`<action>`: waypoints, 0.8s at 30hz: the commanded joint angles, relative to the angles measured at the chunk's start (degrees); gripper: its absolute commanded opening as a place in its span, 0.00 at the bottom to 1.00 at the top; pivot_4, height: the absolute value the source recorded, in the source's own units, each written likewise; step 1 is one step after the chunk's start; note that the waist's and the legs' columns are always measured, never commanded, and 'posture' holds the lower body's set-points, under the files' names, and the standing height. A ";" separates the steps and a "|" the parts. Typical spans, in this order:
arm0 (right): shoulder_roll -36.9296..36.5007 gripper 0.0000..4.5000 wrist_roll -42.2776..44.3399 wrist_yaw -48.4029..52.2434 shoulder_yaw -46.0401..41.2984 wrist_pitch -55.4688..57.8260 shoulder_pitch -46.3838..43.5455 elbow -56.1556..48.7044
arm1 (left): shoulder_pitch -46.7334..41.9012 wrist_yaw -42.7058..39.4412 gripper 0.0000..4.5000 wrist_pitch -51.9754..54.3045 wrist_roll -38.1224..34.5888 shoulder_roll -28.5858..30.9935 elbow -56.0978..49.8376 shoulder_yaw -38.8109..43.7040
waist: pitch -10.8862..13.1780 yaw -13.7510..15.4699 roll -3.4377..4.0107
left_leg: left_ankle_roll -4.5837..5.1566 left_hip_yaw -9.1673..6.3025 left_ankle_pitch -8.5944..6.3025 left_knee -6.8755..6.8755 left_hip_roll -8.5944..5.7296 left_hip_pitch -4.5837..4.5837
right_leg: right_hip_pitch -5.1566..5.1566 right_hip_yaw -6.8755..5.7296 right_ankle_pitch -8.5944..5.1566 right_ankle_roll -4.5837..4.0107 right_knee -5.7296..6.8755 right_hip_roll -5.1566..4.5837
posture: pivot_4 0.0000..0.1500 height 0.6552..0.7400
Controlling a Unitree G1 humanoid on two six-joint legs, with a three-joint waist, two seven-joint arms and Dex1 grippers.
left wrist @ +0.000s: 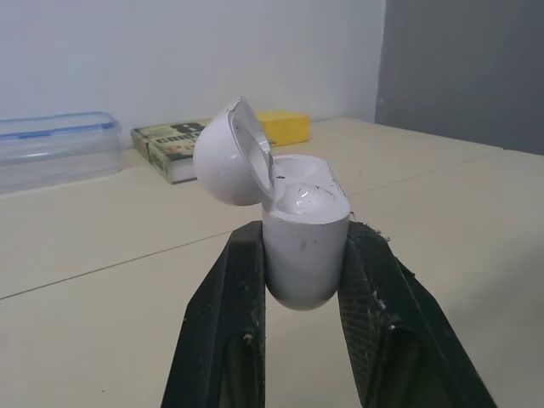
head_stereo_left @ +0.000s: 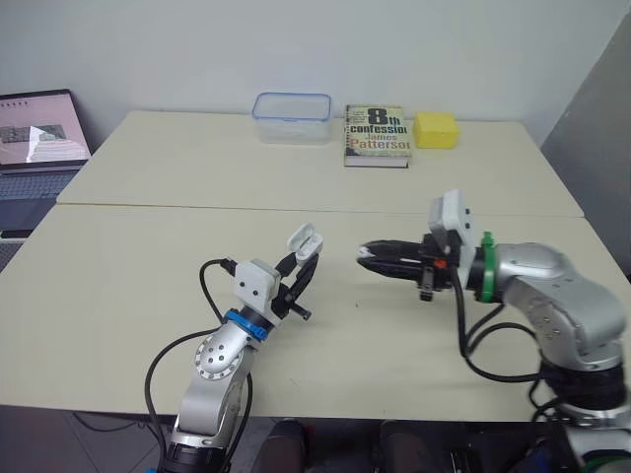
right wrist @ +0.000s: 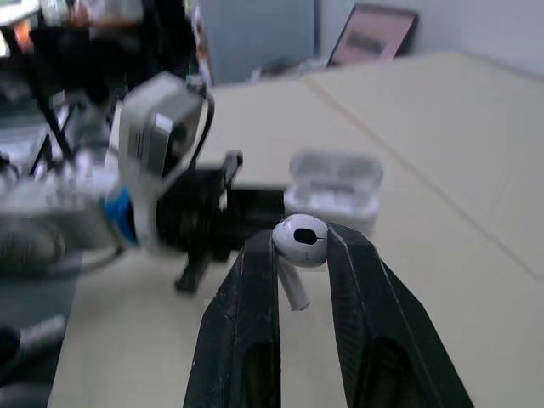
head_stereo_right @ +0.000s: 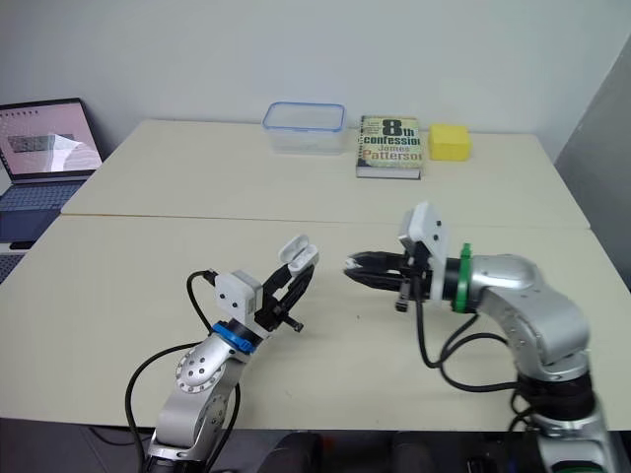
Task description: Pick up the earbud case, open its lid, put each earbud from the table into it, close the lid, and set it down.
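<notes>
Table (head_stereo_left: 138,296): container (head_stereo_left: 292,117), book (head_stereo_left: 377,135) and yellow block (head_stereo_left: 437,129) at far edge, well apart from work. Left gripper (head_stereo_left: 301,266) clamped on earbud case (left wrist: 303,246), raised off table, lid (left wrist: 228,153) hinged open, long axis tilted up. Right gripper (right wrist: 299,248) pinches earbud (right wrist: 299,240), stem protruding between fingers. Fingers point at case: near, toward robot's left, nothing between. Judged next: seat earbud in open well.
</notes>
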 commanded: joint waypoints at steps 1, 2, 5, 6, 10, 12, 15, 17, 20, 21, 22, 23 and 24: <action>7.02 0.09 0.96 -7.25 1.14 -2.38 -1.00 1.48 | -0.91 -0.35 0.18 -1.77 -0.40 -0.43 -1.08 -0.46 | 0.00 -0.13 0.00 | 0.00 0.00 0.00 0.01 0.01 0.02 | -0.01 0.03 0.00 0.00 0.06 0.00 | 1.00 0.91; 9.20 0.09 0.92 -8.86 1.62 -2.90 -0.86 1.98 | -1.02 -0.28 0.18 -1.68 -0.35 -0.47 -1.19 -0.54 | -0.01 -0.17 0.01 | 0.00 0.00 0.00 0.01 0.01 0.04 | -0.03 0.04 0.00 0.00 0.10 0.00 | 1.00 0.91; 13.10 0.09 -0.18 -12.13 3.09 -5.19 -0.44 3.23 | -1.24 -0.06 0.18 -1.37 -0.40 -0.49 -1.47 -0.48 | -0.01 -0.19 0.02 | 0.00 0.01 0.00 0.01 0.02 0.03 | -0.16 0.10 0.00 -0.01 0.23 0.01 | 1.00 0.91; 14.24 0.09 -1.16 -13.09 3.94 -6.75 -0.23 3.90 | -1.27 0.08 0.18 -1.19 -0.50 -0.50 -1.65 -0.35 | -0.01 -0.20 0.02 | 0.00 0.01 0.00 0.00 0.04 0.04 | -0.16 0.10 0.00 -0.01 0.24 0.03 | 1.00 0.91; 16.14 0.09 -3.68 -14.71 6.49 -11.64 0.71 6.27 | -1.35 0.25 0.18 -1.01 -0.53 -0.48 -1.92 -0.37 | -0.02 -0.25 0.03 | 0.00 0.02 0.00 -0.02 0.05 0.03 | -0.21 0.11 0.00 -0.01 0.27 0.05 | 1.00 0.91; 16.49 0.09 -5.02 -14.83 8.07 -14.10 1.34 7.49 | -1.42 0.26 0.18 -1.05 -0.49 -0.49 -1.87 -0.37 | -0.02 -0.26 0.03 | 0.00 0.01 0.00 -0.01 0.05 0.03 | -0.21 0.11 0.00 -0.01 0.27 0.05 | 1.00 0.91; 16.73 0.09 -6.27 -14.73 9.83 -16.73 2.17 9.11 | -1.56 0.24 0.18 -1.03 -0.50 -0.51 -1.86 -0.41 | -0.02 -0.28 0.03 | 0.00 0.02 0.00 -0.01 0.05 0.03 | -0.21 0.11 0.00 -0.01 0.28 0.05 | 1.00 0.91; 16.73 0.09 -7.05 -14.55 10.76 -18.30 2.56 10.32 | -1.68 0.19 0.18 -1.02 -0.53 -0.51 -1.81 -0.42 | -0.02 -0.30 0.03 | 0.00 0.01 0.00 -0.02 0.07 0.03 | -0.21 0.11 0.00 -0.01 0.28 0.07 | 1.00 0.91; 16.76 0.09 -8.02 -14.49 11.66 -20.18 2.67 11.76 | -1.78 0.08 0.18 -0.99 -0.61 -0.47 -1.79 -0.42 | -0.01 -0.36 0.03 | 0.00 0.01 0.00 -0.02 0.08 0.03 | -0.22 0.11 0.00 -0.02 0.28 0.08 | 1.00 0.91; 16.76 0.09 -8.24 -14.48 11.87 -20.62 2.68 12.09 | -1.79 0.03 0.18 -0.98 -0.63 -0.45 -1.77 -0.42 | -0.01 -0.36 0.03 | 0.00 0.01 0.00 -0.02 0.08 0.03 | -0.22 0.11 0.00 -0.01 0.28 0.09 | 1.00 0.91; 16.81 0.09 -8.50 -14.48 12.16 -21.11 2.71 12.45 | -1.81 -0.04 0.18 -0.98 -0.65 -0.40 -1.75 -0.42 | -0.01 -0.36 0.03 | 0.00 0.01 0.00 -0.02 0.08 0.03 | -0.22 0.11 0.00 -0.01 0.28 0.09 | 1.00 0.91; 16.88 0.09 -8.91 -14.48 12.63 -21.66 2.79 12.80 | -1.82 -0.10 0.18 -0.97 -0.66 -0.35 -1.74 -0.41 | -0.02 -0.37 0.03 | 0.00 0.01 0.00 -0.02 0.08 0.03 | -0.23 0.12 0.00 -0.01 0.28 0.09 | 1.00 0.91; 17.02 0.09 -9.21 -14.52 13.06 -22.13 2.91 13.10 | -1.81 -0.13 0.18 -0.95 -0.66 -0.34 -1.76 -0.41 | -0.02 -0.37 0.03 | 0.00 0.01 0.00 -0.02 0.08 0.03 | -0.23 0.12 0.00 -0.01 0.28 0.09 | 1.00 0.91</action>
